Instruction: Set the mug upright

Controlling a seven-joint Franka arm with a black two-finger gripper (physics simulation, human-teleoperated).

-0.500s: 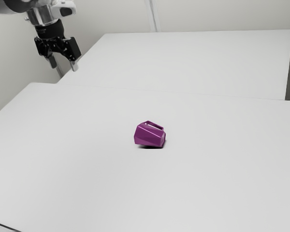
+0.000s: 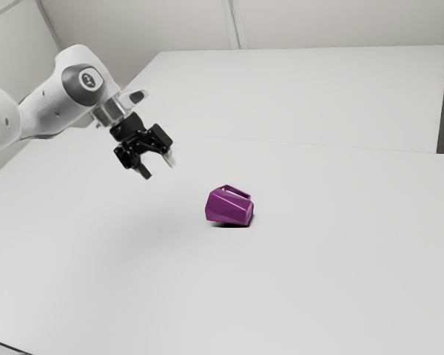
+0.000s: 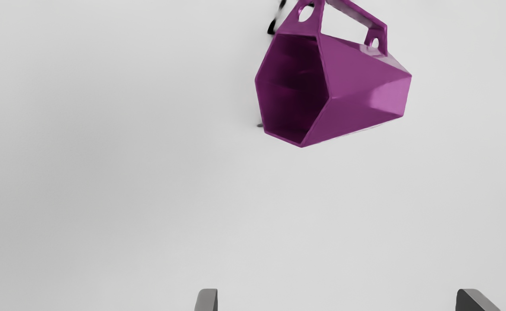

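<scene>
So the mug [image 2: 229, 208] is lying on its side on the white table [image 2: 333, 288], a bit right of dead center in the exterior view. Going by that view's clock face, the wide mouth end points to roughly 9 o'clock, and the narrower base is over toward 3. The handle [image 3: 356, 13] sits up around 12 to 1 o'clock on it, a flat bar on two struts, each with a rounded hole through it. There's a dark shadow tucked right under the body.

The wrist view looks partly into the mouth [image 3: 294, 86]. What I get in there is faceted purple wall, pretty dark deeper in, lighter along the rim. The outside is all flat angled faces too, kinda shiny near the base.

Now the pincer [image 2: 158, 169]: it's wide apart, big gap between the fingers, and it's got hold of nothing. In the exterior view it's up in the air at about 10 o'clock from the mug, tips angled down toward 5. It isn't touching the mug either; they're near each other with space between. In the wrist view both fingertips [image 3: 207, 300] stand far from each other with pale tabletop showing through the gap, and the mug is out ahead of them, handle on the side farther from the tips. The arm [image 2: 52, 103] reaches in from 9 o'clock.
</scene>
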